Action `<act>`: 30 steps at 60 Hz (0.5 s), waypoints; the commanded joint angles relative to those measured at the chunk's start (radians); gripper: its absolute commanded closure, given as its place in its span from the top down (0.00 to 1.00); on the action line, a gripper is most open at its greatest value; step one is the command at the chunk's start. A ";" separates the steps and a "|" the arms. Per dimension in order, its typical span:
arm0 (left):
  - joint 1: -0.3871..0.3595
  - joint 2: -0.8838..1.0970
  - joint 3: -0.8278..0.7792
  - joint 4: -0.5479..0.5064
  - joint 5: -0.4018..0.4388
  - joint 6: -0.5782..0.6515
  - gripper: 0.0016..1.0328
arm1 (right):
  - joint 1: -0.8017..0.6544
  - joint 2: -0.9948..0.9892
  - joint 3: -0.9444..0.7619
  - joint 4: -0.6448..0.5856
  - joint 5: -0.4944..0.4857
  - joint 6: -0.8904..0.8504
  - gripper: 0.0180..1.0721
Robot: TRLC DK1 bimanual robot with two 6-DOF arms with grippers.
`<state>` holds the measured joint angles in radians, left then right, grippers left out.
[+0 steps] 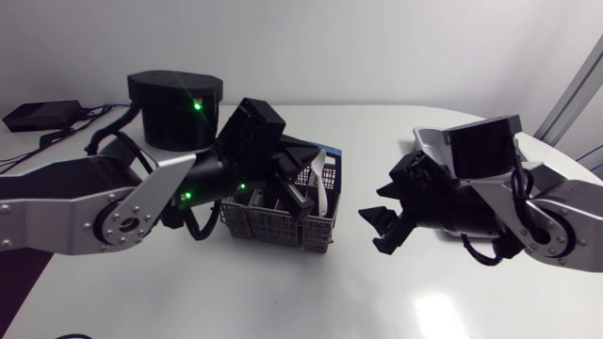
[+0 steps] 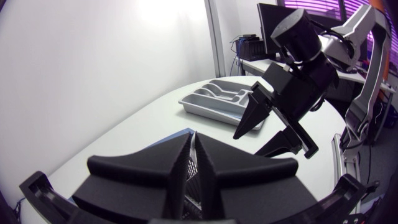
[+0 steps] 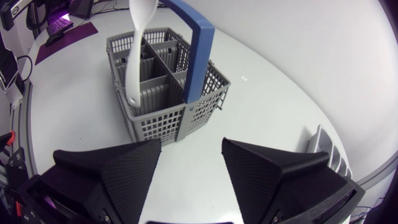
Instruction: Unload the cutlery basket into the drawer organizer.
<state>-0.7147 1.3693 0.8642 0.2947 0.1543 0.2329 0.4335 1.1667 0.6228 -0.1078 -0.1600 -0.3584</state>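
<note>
Hidden, basket: here in the head view the left arm (image 1: pixel 85 202) lies right across the grey cutlery basket (image 1: pixel 273 226) at centre frame. Only the near wall and right corner show.
Hidden, organizer: the drawer organizer (image 1: pixel 426 141) just peeks out behind the right arm (image 1: pixel 537 212) at upper right. The left wrist view shows it whole, well apart from the basket.
Hard to tell: the white utensil (image 3: pixel 135 50) rises out of the basket and its upper end is cut off in the right wrist view. Spoon or spatula, I can't say.
Left jaws: over the basket and pinched down to a sliver. The fingers (image 2: pixel 137 171) press a thin pale strip from both sides, so they have the white utensil.
Right jaws: spread wide with nothing between them. The fingers (image 3: pixel 112 174) sit low over the bench (image 1: pixel 236 292), with the basket ahead of them.
Basket build: a square plastic lattice, split into compartments, with a flat blue handle (image 3: pixel 196 43) arching over the middle.
Organizer build: a pale grey moulded tray with long curved slots.
Utensil: smooth, glossy white, slim, tilted, with its broader upper end above the basket.
Fingers: matte black broad wedges with a fine dimpled face.
Bench: glossy white with a rounded edge.
Upper left: a flat black box lies on the bench behind the left arm.
</note>
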 commanded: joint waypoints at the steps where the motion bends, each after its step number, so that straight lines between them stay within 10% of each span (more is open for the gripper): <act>1: 0.009 -0.030 0.056 -0.039 -0.006 -0.078 0.10 | 0.028 -0.044 0.055 -0.046 0.000 0.039 0.68; 23: -0.003 -0.012 0.093 -0.134 -0.045 -0.095 0.11 | 0.096 -0.050 0.127 -0.107 0.031 0.108 0.68; 30: 0.017 0.024 0.082 -0.193 0.030 -0.015 0.24 | 0.088 -0.047 0.092 -0.082 0.031 0.102 0.68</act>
<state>-0.7086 1.3548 0.9398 0.1402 0.1490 0.1555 0.5224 1.1053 0.7559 -0.2031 -0.1333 -0.2756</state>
